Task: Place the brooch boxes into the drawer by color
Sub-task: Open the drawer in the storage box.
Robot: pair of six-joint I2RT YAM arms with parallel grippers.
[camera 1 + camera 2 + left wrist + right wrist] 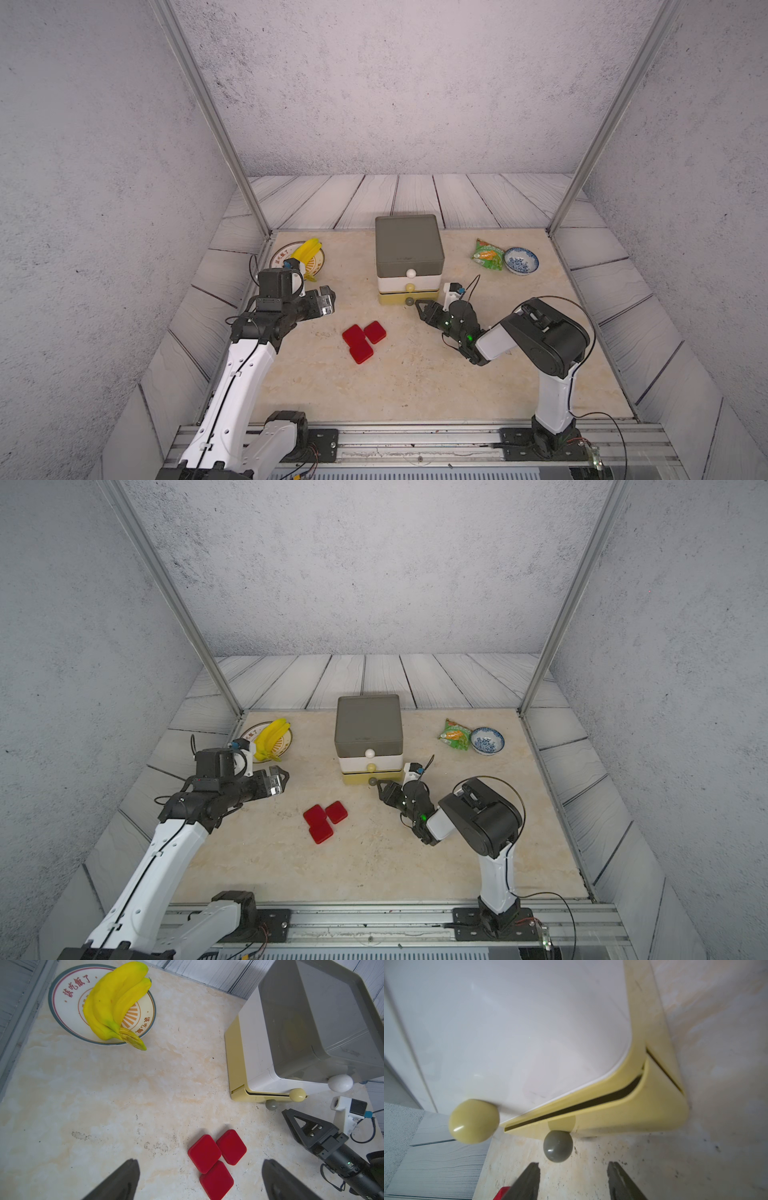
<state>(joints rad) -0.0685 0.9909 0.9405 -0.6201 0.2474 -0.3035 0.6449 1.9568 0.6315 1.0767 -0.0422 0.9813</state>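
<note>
Three red brooch boxes lie touching in a cluster on the table in front of the drawer, a cabinet with grey, white and yellow tiers. My left gripper hovers open to the left of the cluster, and the boxes show between its spread fingers. My right gripper is open and empty, its tips just short of the grey knob of the yellow bottom tier. That tier's front shows a thin dark gap.
A plate with bananas stands at the back left, just behind my left wrist. At the back right lie a green snack bag and a blue-patterned bowl. Metal posts and walls frame the table.
</note>
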